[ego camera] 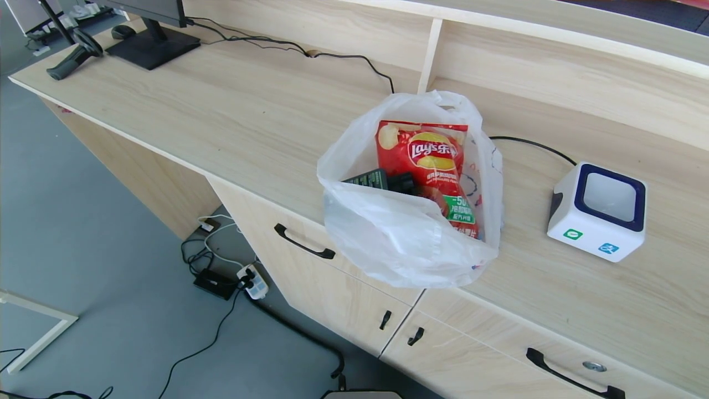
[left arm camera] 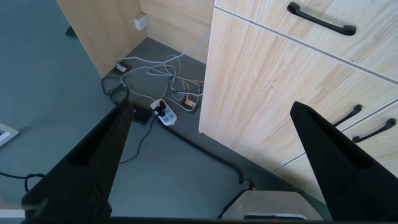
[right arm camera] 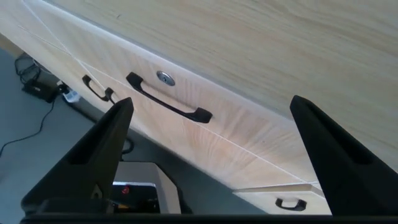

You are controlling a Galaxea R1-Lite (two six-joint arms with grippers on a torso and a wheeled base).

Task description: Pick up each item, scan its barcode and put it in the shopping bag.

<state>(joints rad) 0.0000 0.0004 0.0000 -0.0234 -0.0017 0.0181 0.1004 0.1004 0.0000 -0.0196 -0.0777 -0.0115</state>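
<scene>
A white plastic shopping bag (ego camera: 410,244) sits on the wooden table (ego camera: 221,111), near the front edge. Its top is open. Inside it stands a red bag of chips (ego camera: 426,160), leaning toward the back of the bag. A dark flat pack (ego camera: 368,178) lies in the bag too, just beside the chips on the robot's left. I cannot tell what the pack is.

The white scanner (ego camera: 601,210) sits on the table on the robot's right of the bag, near it but not touching. It has a dark blue frame around its window on top. A black cable (ego camera: 532,143) runs from it toward the bag.

Far back on the robot's left, a black screen stand (ego camera: 152,47) rests on the table, with a black hand-held tool (ego camera: 75,55) beside it.

The left gripper (left arm camera: 211,106) hangs low in front of the cupboard door (left arm camera: 261,106), above the grey floor (left arm camera: 56,106). Its fingers (left arm camera: 93,168) are wide apart and hold nothing. A white power strip (left arm camera: 165,114) and loose wires lie on the floor below.

The right gripper (right arm camera: 211,99) hangs higher than the table edge, in front of a drawer (right arm camera: 205,143) with a black handle (right arm camera: 168,106). Its fingers (right arm camera: 93,162) are wide apart too, with nothing between them.
</scene>
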